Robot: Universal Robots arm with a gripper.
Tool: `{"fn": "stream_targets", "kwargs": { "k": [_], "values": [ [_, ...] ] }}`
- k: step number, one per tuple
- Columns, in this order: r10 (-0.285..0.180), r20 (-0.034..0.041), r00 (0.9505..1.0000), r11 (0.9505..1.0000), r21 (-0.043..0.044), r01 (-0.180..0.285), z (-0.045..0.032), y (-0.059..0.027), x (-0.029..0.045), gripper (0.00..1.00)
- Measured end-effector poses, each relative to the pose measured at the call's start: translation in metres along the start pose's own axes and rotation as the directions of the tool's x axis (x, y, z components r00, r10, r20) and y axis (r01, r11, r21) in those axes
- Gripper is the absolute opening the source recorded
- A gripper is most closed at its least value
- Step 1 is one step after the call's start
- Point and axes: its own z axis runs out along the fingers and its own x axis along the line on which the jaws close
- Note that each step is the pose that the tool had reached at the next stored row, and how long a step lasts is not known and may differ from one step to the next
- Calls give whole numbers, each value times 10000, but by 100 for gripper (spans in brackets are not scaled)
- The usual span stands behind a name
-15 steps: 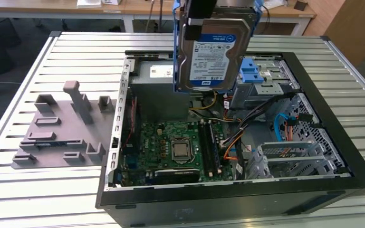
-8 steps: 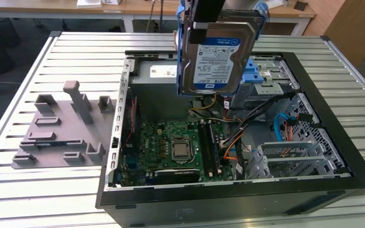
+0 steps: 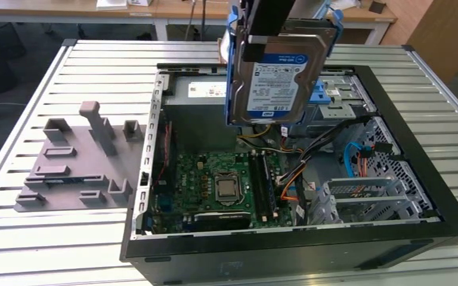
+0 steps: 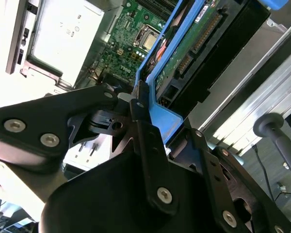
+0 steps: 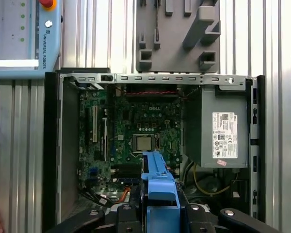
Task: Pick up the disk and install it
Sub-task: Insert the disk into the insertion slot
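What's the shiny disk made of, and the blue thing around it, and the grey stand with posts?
The disk looks like metal: silvery casing with a dull sheen, under a paper-like label. The blue bracket looks like plastic: even bright colour, smooth moulded shape. The grey stand is probably plastic too, matt and evenly grey, though painted metal is possible.
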Motion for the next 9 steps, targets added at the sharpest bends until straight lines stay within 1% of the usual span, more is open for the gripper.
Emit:
{"fn": "stream_targets", "kwargs": {
  "k": [6, 9],
  "values": [
    [0, 0, 10000, 10000, 0, 0, 13, -2, 52, 36],
    [0, 1, 10000, 10000, 1, 0, 18, -2, 95, 36]
  ]
}}
